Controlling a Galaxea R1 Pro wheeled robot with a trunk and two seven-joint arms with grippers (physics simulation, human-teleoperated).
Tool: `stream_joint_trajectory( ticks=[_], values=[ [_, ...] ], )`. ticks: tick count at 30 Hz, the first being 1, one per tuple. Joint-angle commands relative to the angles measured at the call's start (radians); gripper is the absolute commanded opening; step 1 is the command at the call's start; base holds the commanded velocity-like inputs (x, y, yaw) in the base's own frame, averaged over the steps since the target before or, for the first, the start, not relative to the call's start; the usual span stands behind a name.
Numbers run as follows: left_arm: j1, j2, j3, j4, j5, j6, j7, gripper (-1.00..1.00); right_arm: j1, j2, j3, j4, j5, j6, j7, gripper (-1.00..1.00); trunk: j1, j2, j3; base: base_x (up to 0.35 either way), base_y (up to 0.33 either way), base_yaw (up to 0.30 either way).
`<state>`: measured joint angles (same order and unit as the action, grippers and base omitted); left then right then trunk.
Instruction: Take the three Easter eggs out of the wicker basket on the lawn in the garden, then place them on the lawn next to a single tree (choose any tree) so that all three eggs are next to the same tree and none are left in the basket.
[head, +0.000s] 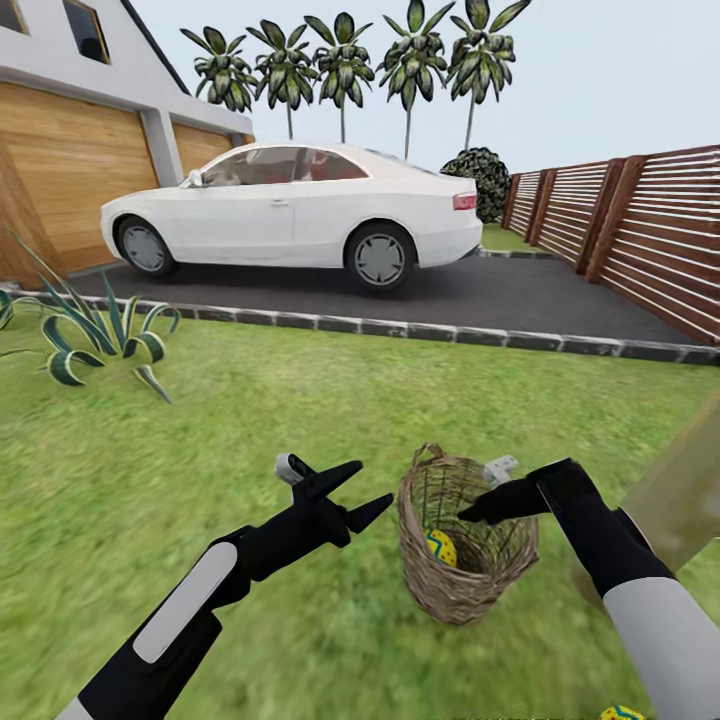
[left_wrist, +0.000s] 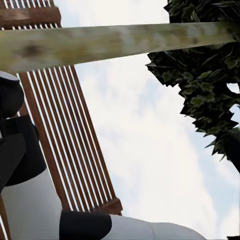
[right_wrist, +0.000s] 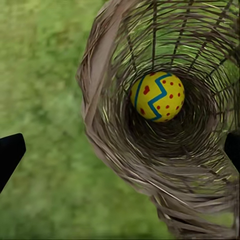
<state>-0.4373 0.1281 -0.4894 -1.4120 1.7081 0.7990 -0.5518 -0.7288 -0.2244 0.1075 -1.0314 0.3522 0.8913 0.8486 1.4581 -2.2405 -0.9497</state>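
The right gripper (head: 478, 514) is held spread wide over the mouth of the wicker basket (head: 455, 590), nothing between its fingers, while the left gripper (head: 362, 492) hangs open and empty beside it. One Easter egg (right_wrist: 157, 96) is seen lying on the basket floor. The descent is best kept centred on it, clear of the braided rim, so the basket is not tipped on the lawn (head: 250, 400).

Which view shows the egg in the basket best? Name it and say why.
The right wrist view: it looks straight into the wicker basket, with the egg large and its red dots and blue zigzag clear. The head view shows the egg small, partly behind the weave. The left wrist view faces fence, trunk and sky.
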Motion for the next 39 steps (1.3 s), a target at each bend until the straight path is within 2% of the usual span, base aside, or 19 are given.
stream_joint_trajectory(
  ticks=[1,17,31,39],
  values=[
    [-0.001,0.001,-0.001,0.000,0.005,0.003,-0.001,1.00,-0.001,-0.001,0.001,-0.001,0.010,0.001,0.009,1.00,0.000,0.000,-0.001,0.111,0.088,-0.269],
    [-0.001,0.001,-0.002,0.001,0.005,0.003,0.000,1.00,-0.001,-0.001,0.001,0.000,0.010,0.000,0.010,1.00,0.000,0.000,0.007,0.206,0.158,-0.278],
    [-0.001,0.000,-0.002,0.001,0.006,0.002,-0.001,1.00,-0.001,-0.001,0.001,0.002,0.009,0.001,0.010,1.00,0.000,0.000,0.015,0.010,0.008,-0.279],
    [0.000,-0.001,-0.002,0.002,0.007,0.002,-0.001,1.00,-0.001,0.000,0.001,0.003,0.010,0.001,0.010,1.00,0.000,0.000,0.019,0.000,0.187,-0.279]
  ],
)
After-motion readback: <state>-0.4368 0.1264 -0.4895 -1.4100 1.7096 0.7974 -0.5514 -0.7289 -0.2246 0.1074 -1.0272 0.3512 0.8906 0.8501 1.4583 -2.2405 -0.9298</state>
